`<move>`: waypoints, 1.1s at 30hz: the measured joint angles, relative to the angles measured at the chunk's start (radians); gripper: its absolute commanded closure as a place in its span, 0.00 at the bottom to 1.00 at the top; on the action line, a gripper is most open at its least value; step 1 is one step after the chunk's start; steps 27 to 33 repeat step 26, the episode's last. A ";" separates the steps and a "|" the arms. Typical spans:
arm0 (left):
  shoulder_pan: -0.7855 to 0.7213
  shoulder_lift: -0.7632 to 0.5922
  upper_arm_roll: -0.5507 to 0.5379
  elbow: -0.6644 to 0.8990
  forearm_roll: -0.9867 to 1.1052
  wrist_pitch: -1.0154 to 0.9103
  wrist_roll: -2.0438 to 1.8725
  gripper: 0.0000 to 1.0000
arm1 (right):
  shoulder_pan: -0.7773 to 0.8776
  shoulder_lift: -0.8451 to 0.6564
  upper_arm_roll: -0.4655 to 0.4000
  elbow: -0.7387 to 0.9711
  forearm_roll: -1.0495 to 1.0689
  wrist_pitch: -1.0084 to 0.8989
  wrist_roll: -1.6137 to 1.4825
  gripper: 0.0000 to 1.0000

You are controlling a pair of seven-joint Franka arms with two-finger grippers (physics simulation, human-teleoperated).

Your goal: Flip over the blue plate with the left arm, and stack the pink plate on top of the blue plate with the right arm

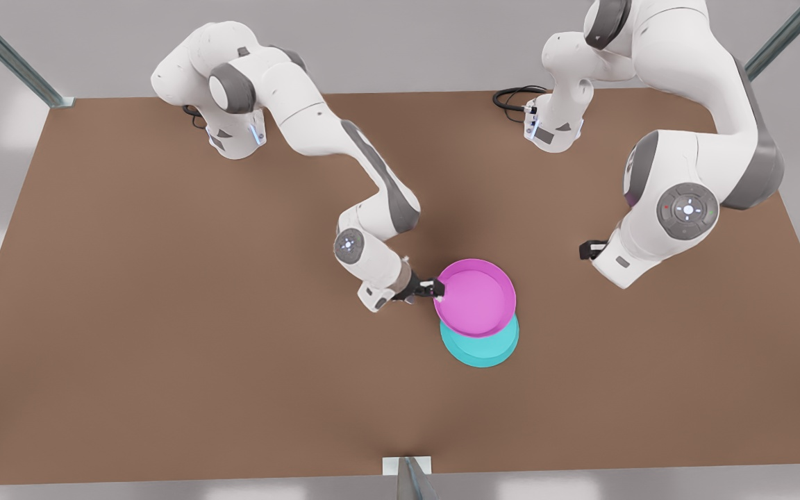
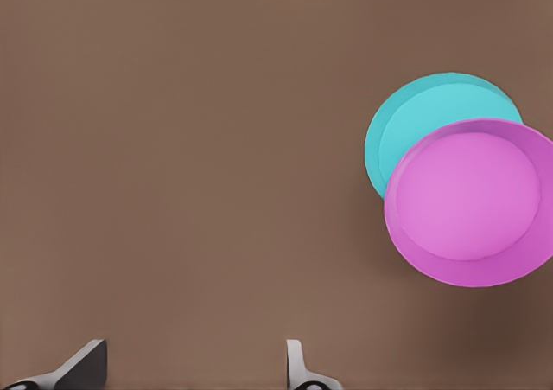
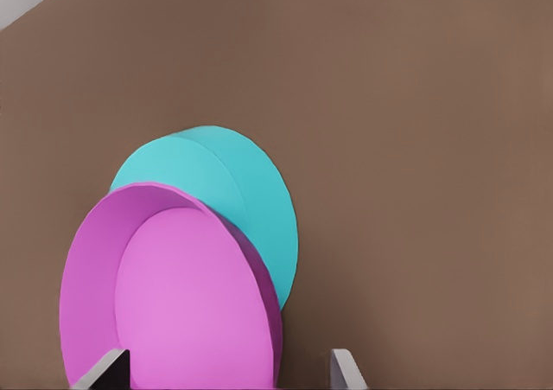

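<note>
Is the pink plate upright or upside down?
Upright: the pink plate shows its hollow inside and raised rim, partly over the blue plate.

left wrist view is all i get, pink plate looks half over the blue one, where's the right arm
Observer: In the front view the right gripper is at the rim of the pink plate, on the front view's left side of it.
Operator: is it gripping
Observer: No. In the right wrist view its fingers stand wide apart, not closed on the rim.
Operator: and my arm
Observer: The left gripper waits apart from both plates, on the front view's right.
</note>
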 measured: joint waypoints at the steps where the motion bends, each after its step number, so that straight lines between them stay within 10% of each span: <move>1: 0.000 0.001 0.000 0.000 0.000 0.000 0.000 0.00 | -0.036 -0.087 0.012 -0.079 -0.054 -0.013 -0.073 0.00; 10: 0.000 -0.001 -0.003 0.000 -0.001 0.000 0.000 0.00 | -0.440 -0.852 0.005 -0.397 -0.857 -0.651 -0.274 0.00; 17: 0.000 -0.007 -0.009 0.006 -0.012 0.000 0.019 0.00 | -0.815 -0.801 0.026 -0.334 -0.909 -0.721 -0.315 0.00; 19: 0.000 -0.007 -0.009 0.006 -0.013 -0.002 0.021 0.00 | -0.938 -0.791 0.349 -0.317 -0.920 -0.719 -0.310 0.00; 22: 0.000 -0.007 -0.009 0.005 -0.013 -0.002 0.021 0.00 | -0.688 -0.786 0.358 -0.314 -0.928 -0.721 -0.308 0.00; 33: 0.000 -0.007 -0.009 0.006 -0.014 -0.002 0.021 0.00 | -0.936 -0.753 0.354 -0.290 -0.928 -0.721 -0.305 0.00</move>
